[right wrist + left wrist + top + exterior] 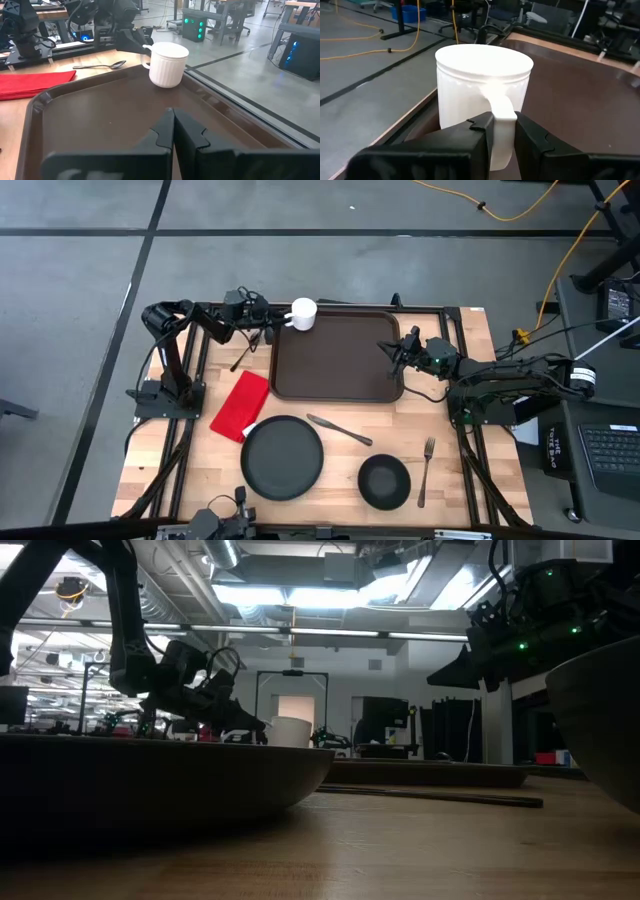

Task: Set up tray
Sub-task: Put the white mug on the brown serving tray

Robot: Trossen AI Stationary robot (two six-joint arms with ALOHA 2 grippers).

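- One dark brown tray (335,355) sits at the far middle of the table, and every place below is given from it; it is a wide rectangle with rounded corners and a raised rim, its floor bare apart from a white mug (303,314) at its far left corner.
- From the left wrist view, the mug stands upright just inside that corner; whether its base is fully down on the tray floor I cannot tell.
- Left gripper (504,131) is clamped on the mug's handle (501,109), one finger on each side, reaching in from beyond the tray's left edge.
- Doing this step well, in my judgement, means lowering the mug straight until it bears flat on the floor and clear of the rim's slope, then parting the fingers sideways so the handle is not dragged round.
- Right gripper (173,131) hovers high over the tray's right edge with its fingers pressed together and nothing between them; it should stay out of the way.
- Off the tray's left side lie a spoon (100,65) and a red napkin (241,405).
- Near side of the tray: a black plate (282,457), a knife (339,428), a black bowl (384,481) and a fork (425,470), all on bare wood and well apart from the tray.
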